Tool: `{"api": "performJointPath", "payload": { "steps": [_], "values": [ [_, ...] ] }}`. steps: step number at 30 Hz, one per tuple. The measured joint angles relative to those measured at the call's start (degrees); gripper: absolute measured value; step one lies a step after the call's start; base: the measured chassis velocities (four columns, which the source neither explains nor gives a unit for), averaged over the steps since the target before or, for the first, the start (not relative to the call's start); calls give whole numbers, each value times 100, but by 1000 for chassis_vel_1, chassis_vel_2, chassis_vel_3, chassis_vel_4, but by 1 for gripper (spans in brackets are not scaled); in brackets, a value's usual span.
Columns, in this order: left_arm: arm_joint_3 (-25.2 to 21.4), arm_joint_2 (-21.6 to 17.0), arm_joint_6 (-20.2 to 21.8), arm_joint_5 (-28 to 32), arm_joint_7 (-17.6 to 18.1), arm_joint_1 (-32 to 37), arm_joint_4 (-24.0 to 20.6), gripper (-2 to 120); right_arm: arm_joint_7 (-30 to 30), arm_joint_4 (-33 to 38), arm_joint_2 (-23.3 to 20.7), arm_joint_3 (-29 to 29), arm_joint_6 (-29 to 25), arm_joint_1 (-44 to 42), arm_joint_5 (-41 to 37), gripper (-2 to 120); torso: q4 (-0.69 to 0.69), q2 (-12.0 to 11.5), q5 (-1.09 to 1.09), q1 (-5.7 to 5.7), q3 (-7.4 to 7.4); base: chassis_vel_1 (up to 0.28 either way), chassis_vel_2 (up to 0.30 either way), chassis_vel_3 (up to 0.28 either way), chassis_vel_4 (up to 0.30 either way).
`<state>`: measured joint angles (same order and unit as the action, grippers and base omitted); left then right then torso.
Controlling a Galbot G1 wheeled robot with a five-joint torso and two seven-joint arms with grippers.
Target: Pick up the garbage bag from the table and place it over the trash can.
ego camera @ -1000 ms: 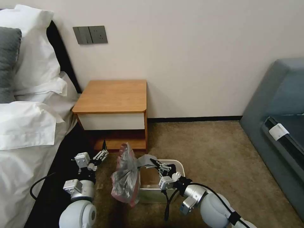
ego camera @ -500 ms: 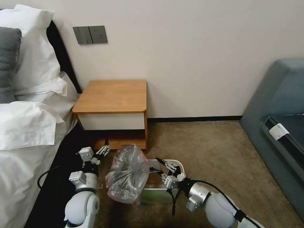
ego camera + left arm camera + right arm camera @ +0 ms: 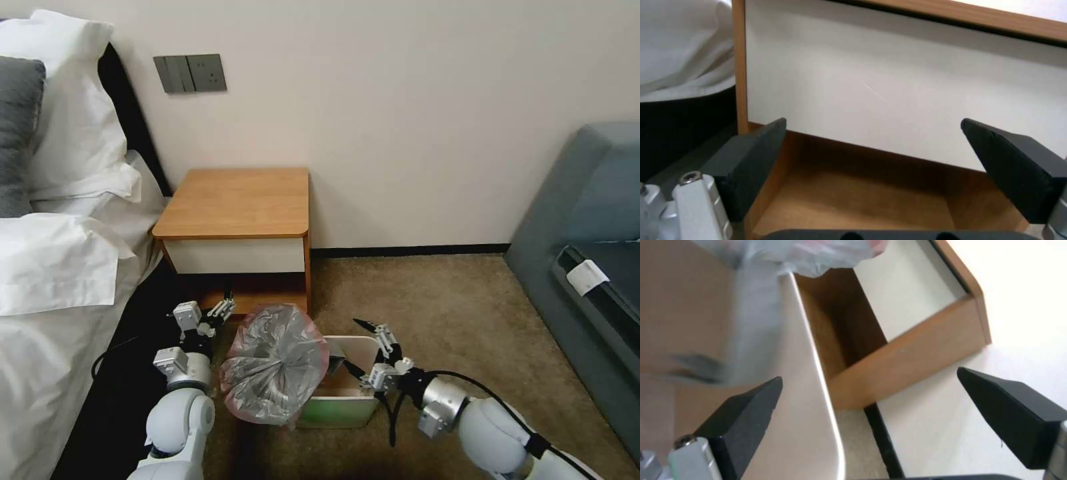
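The garbage bag (image 3: 273, 363), crinkly grey plastic with a pinkish rim, lies bunched over the left end of the beige trash can (image 3: 337, 410) on the carpet. My right gripper (image 3: 363, 345) hovers open over the can's right part, just right of the bag and not touching it. In the right wrist view, this gripper (image 3: 869, 400) has the can's rim (image 3: 806, 390) between its spread fingers, with the bag (image 3: 809, 253) beyond. My left gripper (image 3: 223, 308) is open to the left of the bag, facing the table (image 3: 233, 200). In the left wrist view, it (image 3: 873, 153) holds nothing.
A bed with white pillows (image 3: 60, 260) runs along the left, close to my left arm. A grey sofa (image 3: 587, 253) stands at the right. The table's drawer front (image 3: 889, 83) and lower shelf (image 3: 853, 200) are right before the left gripper. Carpet (image 3: 427, 300) lies between.
My right gripper has let go of the bag, opened wider and drawn back to the right. The bag has spread over the can's left end. My left gripper has edged toward the table.
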<state>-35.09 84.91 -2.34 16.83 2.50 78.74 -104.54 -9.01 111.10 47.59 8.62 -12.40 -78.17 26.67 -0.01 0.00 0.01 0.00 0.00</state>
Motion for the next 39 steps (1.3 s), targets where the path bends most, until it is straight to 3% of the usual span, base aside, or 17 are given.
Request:
{"api": "performJointPath", "payload": {
  "steps": [8, 11, 17, 20, 21, 23, 25, 26, 28, 34, 39],
  "values": [
    [138, -87, 204, 130, 70, 116, -259, 98, -16, 137, -11, 796, -43, -238, -313, 100, 0, 0, -2, 0, 0, 0, 0, 0, 0],
    [197, -162, 276, 146, 70, 255, -472, 98, -7, 154, 310, 1194, -46, -276, -443, 100, 0, 0, -1, 0, 0, 0, 0, 0, 0],
    [184, -201, 375, 272, 70, 390, -830, 98, 63, 185, 690, 1421, -38, -240, -528, 100, 0, 0, -2, 0, 0, 0, 0, 0, 0],
    [295, -330, 869, 845, 98, 641, -1489, 98, 108, 173, 869, 1466, -38, -177, -544, 100, 1, 0, -3, 0, 0, 0, 0, 0, 0],
    [295, -330, 869, 845, 98, 641, -1489, 98, 108, 173, 869, 1466, -38, -177, -544, 100, 1, 0, -3, 0, 0, 0, 0, 0, 0],
    [443, -496, 1396, 1373, 98, 977, -2130, 98, 131, 125, 981, 1463, -57, -143, -540, 100, 0, 0, 0, 0, 0, 0, 0, 0, 0],
    [488, -540, 1566, 1550, 98, 1079, -2312, 98, 141, 110, 1024, 1449, -69, -132, -535, 100, 1, 0, 0, 0, 0, 0, 0, 0, 0],
    [591, -635, 1950, 1929, 92, 1295, -2738, 99, 165, 87, 1104, 1406, -81, -119, -519, 100, 1, 0, 0, 0, 0, 0, 0, 0, 0],
    [709, -695, 2276, 2316, 76, 1452, -3026, 99, 183, 60, 1195, 1339, -90, -102, -491, 100, 1, 0, 0, 0, 0, 0, 0, 0, 0],
    [992, -735, 2699, 2758, -9, 1687, -3245, 99, 193, 24, 1346, 1187, -90, -39, -417, 100, 1, 0, -1, 0, 0, 0, 0, 0, 0],
    [1211, -719, 2800, 2654, 67, 1825, -2978, 100, 193, -24, 1375, 1114, -89, -29, -395, 100, 1, 0, -1, 0, 0, 0, 0, 0, 0]
  ]
}}
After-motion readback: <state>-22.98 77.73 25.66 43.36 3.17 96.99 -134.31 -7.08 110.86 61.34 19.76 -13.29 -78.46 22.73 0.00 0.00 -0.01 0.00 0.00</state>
